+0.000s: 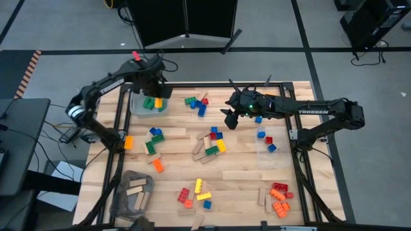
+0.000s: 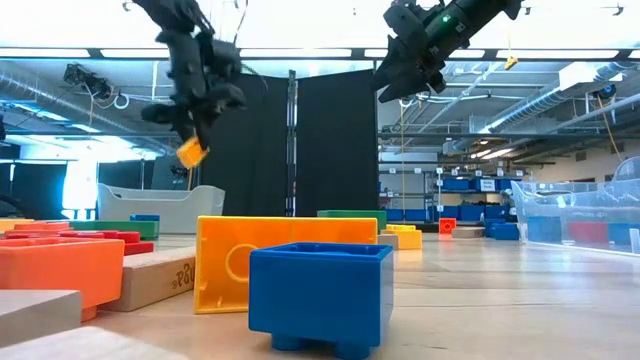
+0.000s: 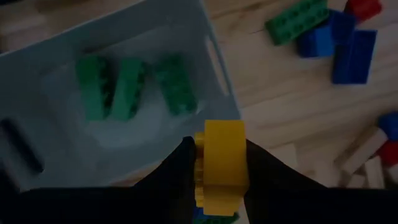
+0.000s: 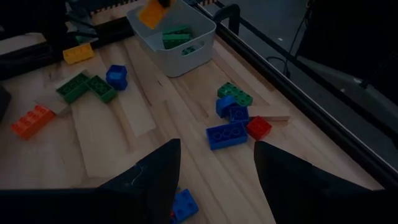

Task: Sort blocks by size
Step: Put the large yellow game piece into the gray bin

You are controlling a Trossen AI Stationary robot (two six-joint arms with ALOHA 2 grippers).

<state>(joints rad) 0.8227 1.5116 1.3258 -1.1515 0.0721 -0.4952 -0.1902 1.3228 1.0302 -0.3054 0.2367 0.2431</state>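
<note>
My left gripper (image 3: 217, 180) is shut on a yellow brick (image 3: 221, 158) and hangs above a white bin (image 3: 56, 62) at the table's far left. Three green bricks (image 3: 130, 87) lie in that bin. The low view shows the yellow brick (image 2: 192, 152) tilted under the left gripper (image 2: 195, 125), high over the table. My right gripper (image 1: 228, 120) is open and empty, raised over the table's far middle. In its wrist view, blue, red and green bricks (image 4: 236, 121) lie on the wood ahead of the right gripper (image 4: 216, 165). My left gripper pinches the yellow brick between its two fingers (image 3: 180, 174), which lie on two opposite faces (image 3: 239, 165). The fingers come from above, pointing down. The brick is lifted clear and hangs tilted below the gripper, over the near edge of the white bin.
Loose bricks and tan wooden pieces (image 1: 212, 146) lie over the table's middle. A clear bin (image 1: 268, 140) at the right holds blue and red bricks. A grey bin (image 1: 131, 192) at the near left holds wooden pieces. Orange and red bricks (image 1: 280, 196) lie near right.
</note>
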